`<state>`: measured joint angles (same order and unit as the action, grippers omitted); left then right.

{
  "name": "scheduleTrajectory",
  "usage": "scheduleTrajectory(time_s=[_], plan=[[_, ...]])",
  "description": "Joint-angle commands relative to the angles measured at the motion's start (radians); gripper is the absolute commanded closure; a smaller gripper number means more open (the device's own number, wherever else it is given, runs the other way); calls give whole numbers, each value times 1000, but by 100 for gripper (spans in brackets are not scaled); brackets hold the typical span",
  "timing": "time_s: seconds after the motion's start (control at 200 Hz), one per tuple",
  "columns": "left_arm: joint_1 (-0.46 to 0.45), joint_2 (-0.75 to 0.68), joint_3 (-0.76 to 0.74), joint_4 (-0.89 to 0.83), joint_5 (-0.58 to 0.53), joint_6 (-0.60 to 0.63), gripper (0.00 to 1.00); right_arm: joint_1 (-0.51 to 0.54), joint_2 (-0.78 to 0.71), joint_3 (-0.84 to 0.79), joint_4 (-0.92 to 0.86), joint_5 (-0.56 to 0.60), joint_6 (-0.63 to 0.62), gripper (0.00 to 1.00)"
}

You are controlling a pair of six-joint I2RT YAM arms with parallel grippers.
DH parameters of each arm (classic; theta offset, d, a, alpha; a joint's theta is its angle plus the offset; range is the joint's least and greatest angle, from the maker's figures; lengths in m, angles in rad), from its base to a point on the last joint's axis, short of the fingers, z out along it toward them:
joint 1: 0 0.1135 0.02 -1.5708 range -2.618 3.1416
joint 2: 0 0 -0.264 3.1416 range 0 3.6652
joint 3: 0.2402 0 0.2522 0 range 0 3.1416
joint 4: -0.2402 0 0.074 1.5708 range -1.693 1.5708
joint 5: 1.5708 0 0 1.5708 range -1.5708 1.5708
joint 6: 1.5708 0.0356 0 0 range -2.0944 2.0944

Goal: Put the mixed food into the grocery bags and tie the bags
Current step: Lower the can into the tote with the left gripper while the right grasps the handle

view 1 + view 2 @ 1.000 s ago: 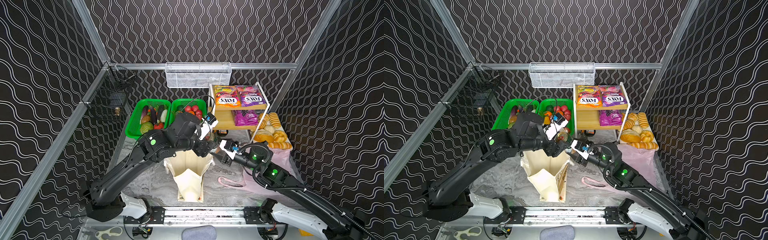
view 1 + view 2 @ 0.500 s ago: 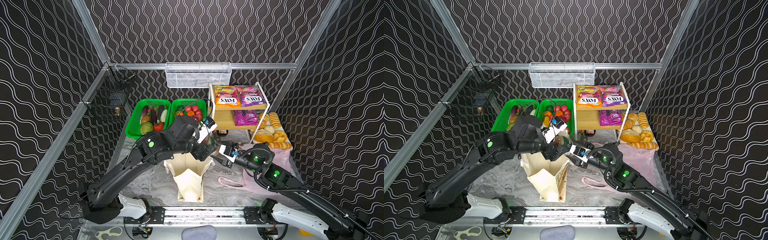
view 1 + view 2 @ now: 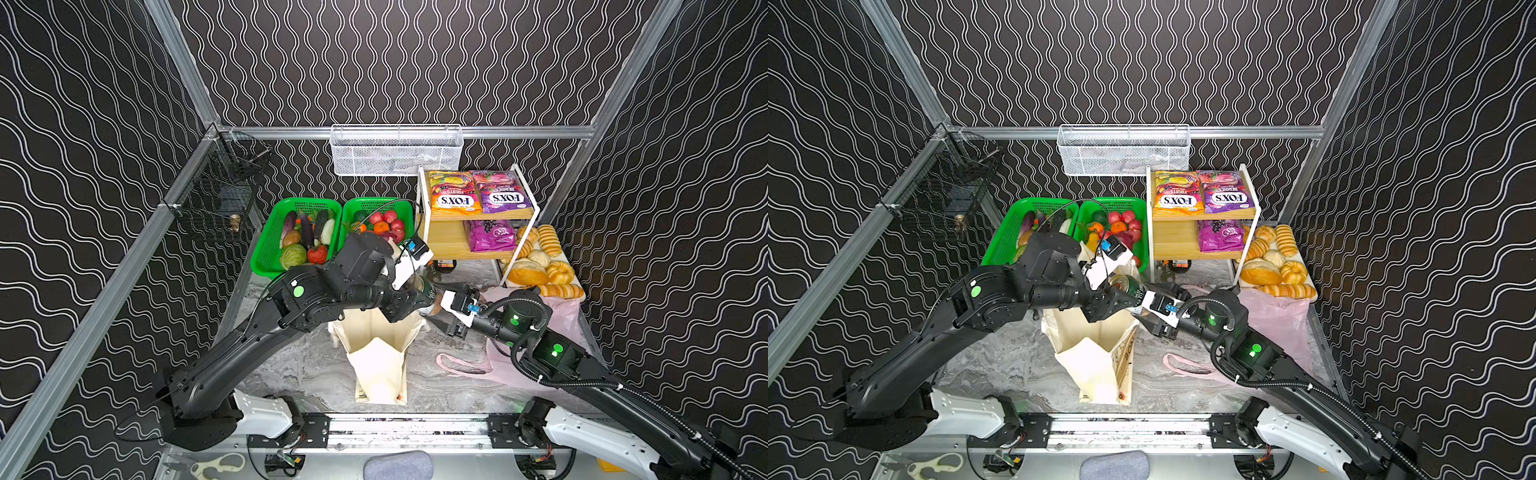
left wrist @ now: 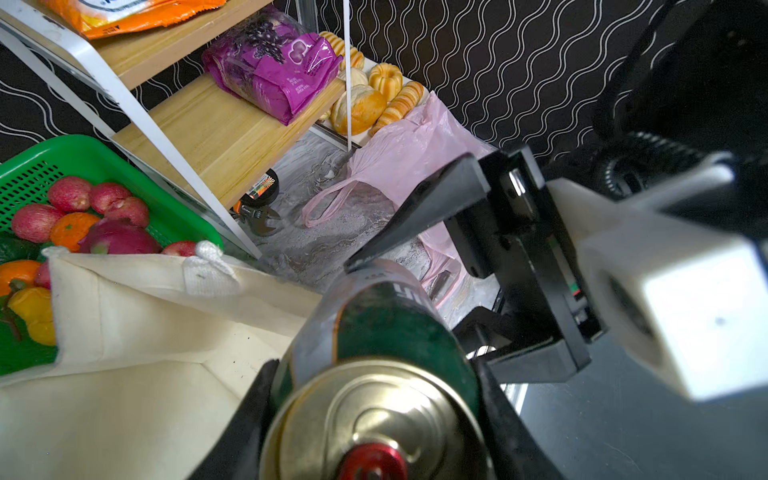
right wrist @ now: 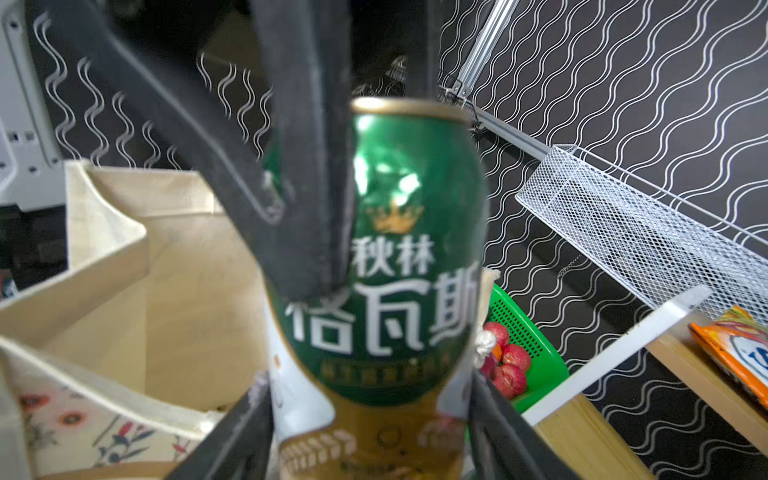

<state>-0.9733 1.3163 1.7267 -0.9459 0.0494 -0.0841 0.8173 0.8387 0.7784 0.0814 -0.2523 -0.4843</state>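
Note:
The green drink can (image 3: pixel 424 290) (image 3: pixel 1128 286) hangs over the mouth of the cream floral tote (image 3: pixel 378 361) (image 5: pixel 166 291), which stands open. My left gripper (image 4: pixel 374 395) (image 3: pixel 417 301) is shut on the can's top end (image 4: pixel 374 332). My right gripper (image 5: pixel 370 415) (image 3: pixel 440 305) is open, its fingers either side of the can's lower end (image 5: pixel 395 249). The pale-pink bag (image 3: pixel 561 320) (image 4: pixel 407 153) lies flat on the right. The orange FOX'S packet (image 3: pixel 453 195) and the grape-print packet (image 3: pixel 488 235) are on the shelf. Red apples (image 3: pixel 388 218), a dragon fruit (image 4: pixel 116 237) and a yellow pear (image 4: pixel 33 311) are in a green basket.
Two green baskets (image 3: pixel 270 249) stand behind the tote, the left one with vegetables. The wooden shelf (image 3: pixel 449 245) also holds a purple FOX'S packet (image 3: pixel 500 195). Bread rolls (image 3: pixel 540 266) are on the right. A white wire basket (image 3: pixel 395 149) and a black one (image 3: pixel 216 199) hang on the walls.
The left gripper has stayed at the can's top end. The right gripper's jaws have widened around the can's lower end.

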Motion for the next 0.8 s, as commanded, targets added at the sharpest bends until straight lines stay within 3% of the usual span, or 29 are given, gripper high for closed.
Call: scheduleTrajectory(time_s=[0.0, 0.2, 0.335, 0.43, 0.486, 0.646, 0.796], plan=[[1, -30, -1, 44, -87, -60, 63, 2, -13, 2, 77, -9, 107, 18], [1, -88, -14, 73, -225, -87, 66, 1, -22, 7, 40, 71, 305, 11], [2, -96, -6, 12, -424, -133, 69, 0, 74, 137, -134, 344, 674, 16], [19, -93, -15, -45, -517, -168, 70, 0, 199, 293, -348, 412, 863, 20], [39, -91, -30, -66, -517, -181, 70, -1, 256, 347, -425, 396, 962, 20], [108, -80, -100, -64, -418, -216, 70, -1, 351, 383, -456, 262, 1094, 25], [170, -57, -165, -22, -348, -236, 70, -1, 395, 381, -441, 243, 1122, 38]])
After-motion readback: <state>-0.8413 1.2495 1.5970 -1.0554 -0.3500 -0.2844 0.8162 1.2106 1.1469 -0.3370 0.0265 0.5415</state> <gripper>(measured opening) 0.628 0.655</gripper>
